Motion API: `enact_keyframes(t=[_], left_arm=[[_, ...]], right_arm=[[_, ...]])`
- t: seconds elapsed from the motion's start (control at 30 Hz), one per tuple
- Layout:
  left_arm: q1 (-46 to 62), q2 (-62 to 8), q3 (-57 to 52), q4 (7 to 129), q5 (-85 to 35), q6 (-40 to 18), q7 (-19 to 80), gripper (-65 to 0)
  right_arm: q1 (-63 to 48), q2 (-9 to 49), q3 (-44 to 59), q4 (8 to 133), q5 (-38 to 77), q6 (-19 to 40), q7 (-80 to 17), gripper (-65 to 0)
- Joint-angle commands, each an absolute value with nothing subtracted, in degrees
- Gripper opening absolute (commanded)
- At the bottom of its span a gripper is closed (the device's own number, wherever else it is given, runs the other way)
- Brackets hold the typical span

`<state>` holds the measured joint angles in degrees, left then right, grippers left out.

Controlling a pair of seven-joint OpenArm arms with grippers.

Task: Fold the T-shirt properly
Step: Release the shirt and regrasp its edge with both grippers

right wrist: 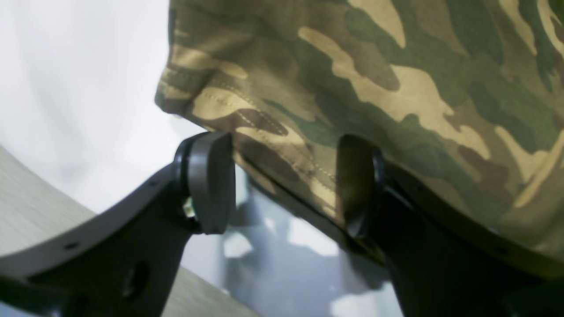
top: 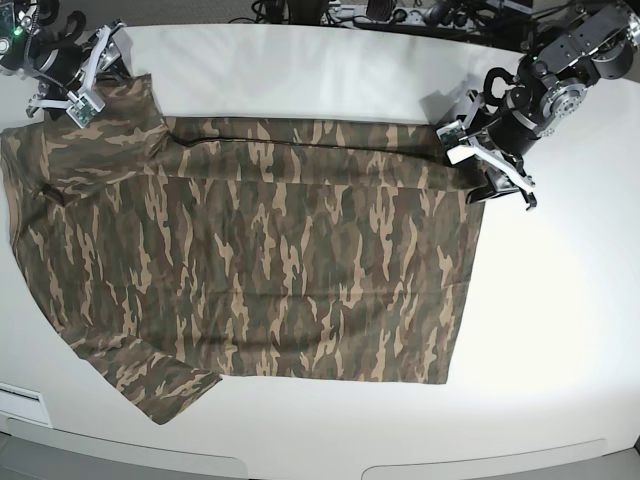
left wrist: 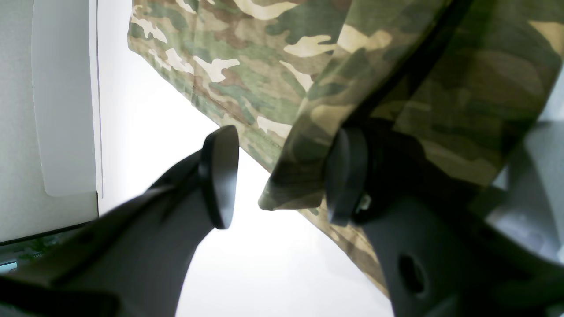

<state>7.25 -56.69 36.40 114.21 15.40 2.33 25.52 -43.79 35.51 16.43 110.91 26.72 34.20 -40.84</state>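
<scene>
the t-shirt (top: 260,250) lies spread across the white bench (top: 560,300). the left tool (left wrist: 282,180) and the right tool (right wrist: 286,185) each sit at a far corner, pads apart, cloth edge between them.

one t-shirt (top: 260,260), one table (top: 560,330), and two arms, each with one set of jaws.

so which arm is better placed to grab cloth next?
Probably right: the right claw stands open with a T-shirt hem between its pads. The left claw only straddles a corner.
</scene>
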Motion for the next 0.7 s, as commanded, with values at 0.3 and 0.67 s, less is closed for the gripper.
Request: enact_keyframes(t=[0.3,0.67], left_arm=[[6.6,-57.8,35.9,114.9,16.0,3.0,24.6,-33.4],[6.6,-57.8,35.9,114.9,16.2,3.0,24.6,-33.4]], right_arm=[[-44.0,36.1,16.5,106.9,24.1,33.1,-46.1,-65.0],[-43.8,36.1,16.5,123.9,19.4,31.7,-44.8,-65.0]])
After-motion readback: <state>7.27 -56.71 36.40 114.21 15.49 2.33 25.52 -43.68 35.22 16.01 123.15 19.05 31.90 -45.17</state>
